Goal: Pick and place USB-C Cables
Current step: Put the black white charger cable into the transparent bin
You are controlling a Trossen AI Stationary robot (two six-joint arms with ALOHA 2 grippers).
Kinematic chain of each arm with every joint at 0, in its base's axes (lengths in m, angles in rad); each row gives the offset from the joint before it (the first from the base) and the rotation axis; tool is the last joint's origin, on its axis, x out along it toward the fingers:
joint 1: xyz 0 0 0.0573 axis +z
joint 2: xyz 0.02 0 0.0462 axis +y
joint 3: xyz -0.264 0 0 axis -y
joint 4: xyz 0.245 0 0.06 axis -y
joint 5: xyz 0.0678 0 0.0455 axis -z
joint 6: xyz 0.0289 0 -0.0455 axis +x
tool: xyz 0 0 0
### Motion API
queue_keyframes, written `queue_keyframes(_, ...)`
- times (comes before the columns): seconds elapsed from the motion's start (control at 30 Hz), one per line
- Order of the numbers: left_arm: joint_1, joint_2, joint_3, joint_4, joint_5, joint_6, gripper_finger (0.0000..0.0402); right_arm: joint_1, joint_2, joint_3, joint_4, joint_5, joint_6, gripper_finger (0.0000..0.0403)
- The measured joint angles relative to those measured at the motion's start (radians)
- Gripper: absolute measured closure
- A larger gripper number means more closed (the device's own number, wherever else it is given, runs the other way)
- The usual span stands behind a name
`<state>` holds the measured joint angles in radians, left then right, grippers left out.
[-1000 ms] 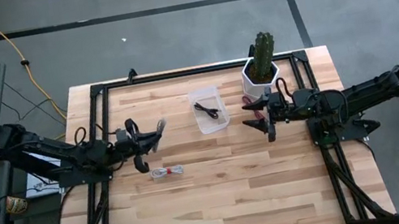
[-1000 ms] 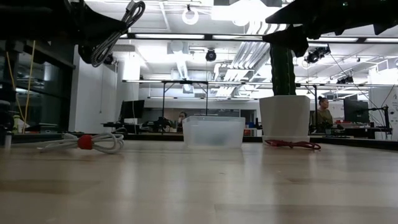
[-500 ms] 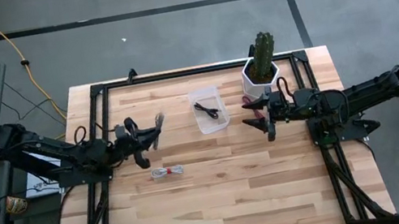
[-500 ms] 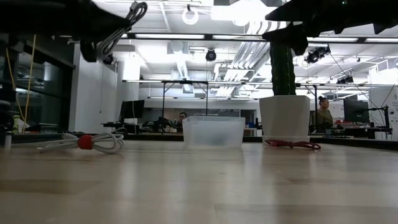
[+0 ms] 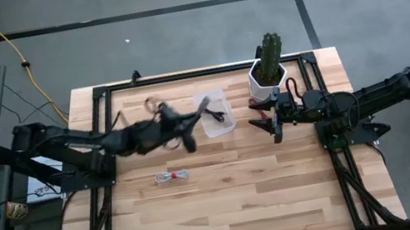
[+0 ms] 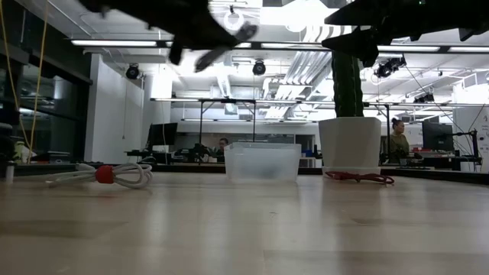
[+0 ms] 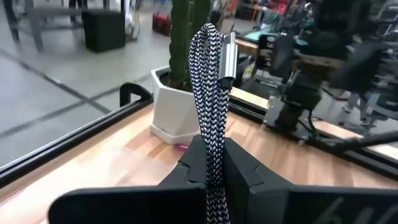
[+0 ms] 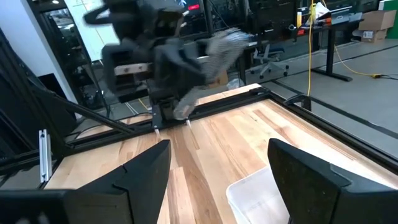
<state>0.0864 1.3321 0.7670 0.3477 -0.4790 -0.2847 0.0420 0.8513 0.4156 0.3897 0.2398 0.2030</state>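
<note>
My left gripper is shut on the grey braided USB-C cable and holds it high above the table, just left of the clear bin. A black cable lies in that bin. The whitish cable with a red spot lies flat on the wood left of centre. The dark red cable lies beside the white cactus pot. My right gripper hangs open to the right of the bin, with nothing between its fingers. My left gripper pinches the folded grey cable bundle, several strands together, between its two fingers. The fingers come almost level from the table's left and lie along the bundle. The looped end with its silver plug sticks out past the fingertips, clear of the table.
The cactus in its white pot stands at the far right, close behind my right gripper. A black frame runs along the table's far edge and sides. Bare wood stretches across the near half of the table.
My left gripper has swung toward the table's right edge and up, carrying the grey cable from the left side to just beside the clear bin, and has stayed shut. Most of that travel came in the last half second.
</note>
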Motion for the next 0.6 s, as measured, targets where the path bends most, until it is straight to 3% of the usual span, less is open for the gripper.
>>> queue_keyframes(0.2,0.136,0.170,0.189,-0.087,0.117,-0.095,0.0401,0.000,0.000,0.000,-0.001,0.000,-0.001,0.0142)
queue_keyframes(0.6,0.183,0.451,0.211,-0.018,0.130,-0.304,0.0401,0.000,0.000,0.000,-0.007,0.000,-0.002,0.0142)
